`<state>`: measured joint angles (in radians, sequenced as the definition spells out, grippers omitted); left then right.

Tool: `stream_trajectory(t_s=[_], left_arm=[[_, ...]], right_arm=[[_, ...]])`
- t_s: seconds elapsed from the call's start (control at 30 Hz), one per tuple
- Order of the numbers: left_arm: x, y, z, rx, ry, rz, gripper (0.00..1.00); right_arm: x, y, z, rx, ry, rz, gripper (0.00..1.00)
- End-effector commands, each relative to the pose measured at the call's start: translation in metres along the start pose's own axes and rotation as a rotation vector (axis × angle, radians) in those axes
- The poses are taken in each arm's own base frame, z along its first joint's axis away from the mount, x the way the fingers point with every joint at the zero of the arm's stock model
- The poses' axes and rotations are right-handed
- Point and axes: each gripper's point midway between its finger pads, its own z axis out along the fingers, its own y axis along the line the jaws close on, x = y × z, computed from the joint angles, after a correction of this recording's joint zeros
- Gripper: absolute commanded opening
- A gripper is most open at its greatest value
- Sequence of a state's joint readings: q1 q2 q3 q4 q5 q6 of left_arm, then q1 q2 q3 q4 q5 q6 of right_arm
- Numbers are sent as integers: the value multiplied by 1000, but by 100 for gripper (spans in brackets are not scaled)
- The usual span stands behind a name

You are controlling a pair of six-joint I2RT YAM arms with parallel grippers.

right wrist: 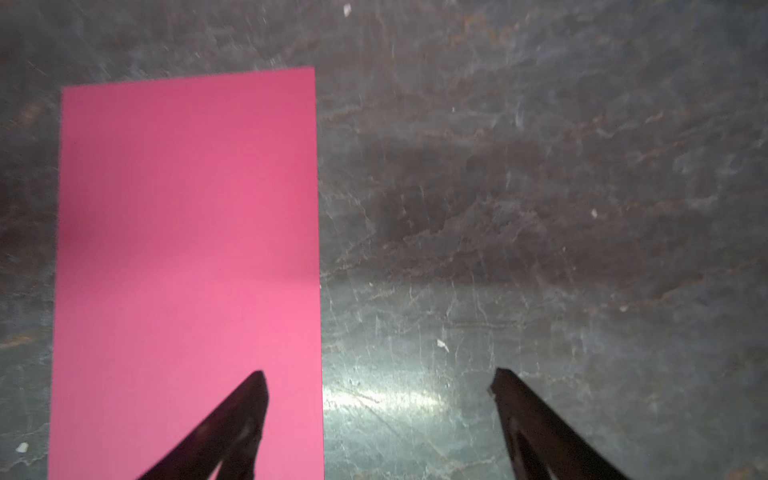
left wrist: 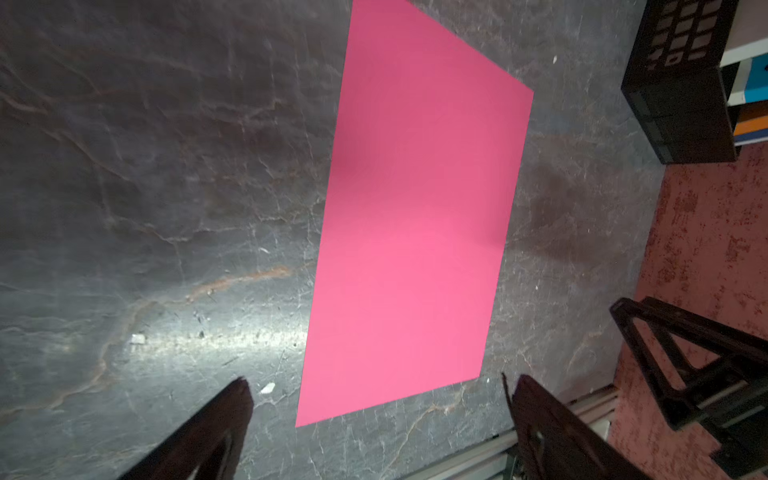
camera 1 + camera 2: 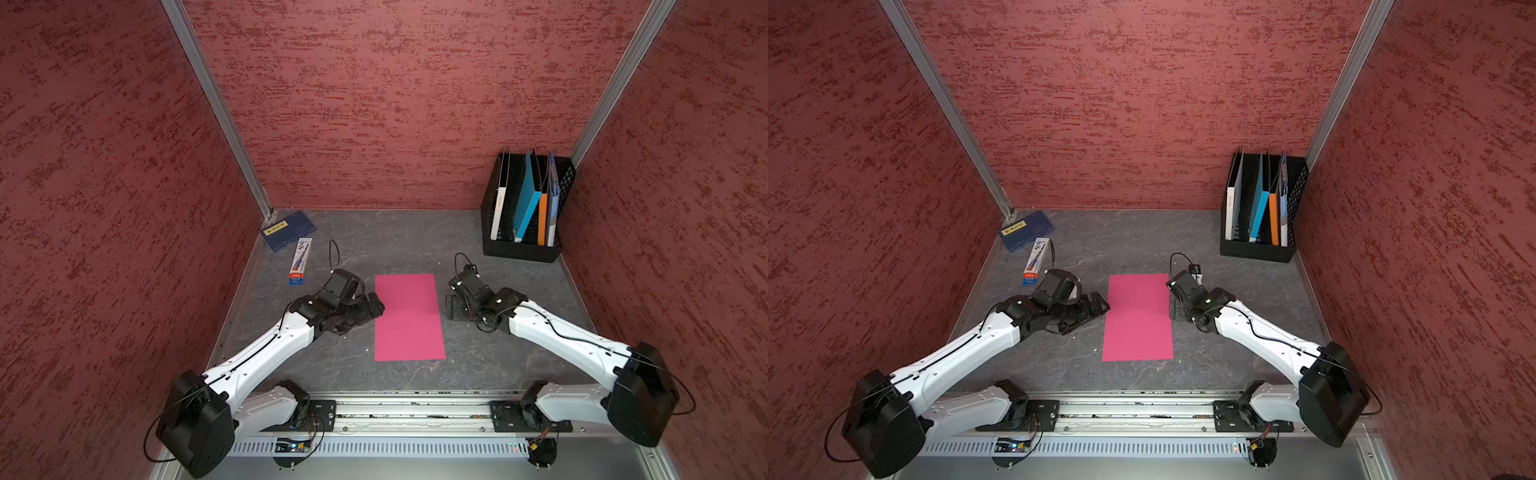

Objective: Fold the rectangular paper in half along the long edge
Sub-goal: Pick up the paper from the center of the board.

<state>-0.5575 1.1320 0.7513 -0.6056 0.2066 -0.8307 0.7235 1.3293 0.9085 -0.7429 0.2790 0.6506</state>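
There is one thin, bright pink rectangular paper (image 3: 409, 318); two white, black-jointed robot arms, left arm (image 3: 266, 353) and right arm (image 3: 561, 332); one navy booklet (image 3: 289, 230) with a yellow label; one narrow white-blue-orange carton (image 3: 300, 261); one black mesh file rack (image 3: 519, 251) holding four upright folders (image 3: 527, 203).

Pink rectangular paper (image 3: 409, 318) lies flat and unfolded mid-table (image 3: 415, 241), short edge toward the arm bases, with the left gripper (image 3: 374, 306) at its left long edge, the right gripper (image 3: 452, 307) just beside its right long edge, navy booklet (image 3: 287, 230) and narrow carton (image 3: 300, 262) far left, black file rack (image 3: 521, 249) far right.
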Motion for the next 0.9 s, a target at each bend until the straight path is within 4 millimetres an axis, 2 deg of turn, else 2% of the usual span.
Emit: stream_trajectory(t_s=[0.0, 0.03, 0.1, 0.23, 0.33, 0.43, 0.6, 0.87], left_arm=[[17, -3, 13, 59, 87, 8, 99], [18, -2, 17, 69, 99, 8, 99], [19, -5, 23, 95, 112, 24, 99], [11, -9, 30, 154, 110, 32, 97], [4, -9, 39, 223, 119, 9, 84], [0, -4, 50, 218, 138, 11, 80], [-4, 5, 62, 169, 167, 15, 80], [-9, 22, 66, 26, 175, 42, 81]], right_arm=[[20, 0, 2, 41, 98, 42, 74], [25, 6, 6, 11, 120, 54, 70], [33, 19, 10, -59, 132, 73, 70], [37, 36, 13, -177, 117, 85, 76], [36, 49, 13, -256, 106, 71, 81], [37, 64, 12, -332, 118, 43, 88], [39, 64, 15, -353, 132, 34, 98], [40, 58, 27, -378, 184, 42, 99]])
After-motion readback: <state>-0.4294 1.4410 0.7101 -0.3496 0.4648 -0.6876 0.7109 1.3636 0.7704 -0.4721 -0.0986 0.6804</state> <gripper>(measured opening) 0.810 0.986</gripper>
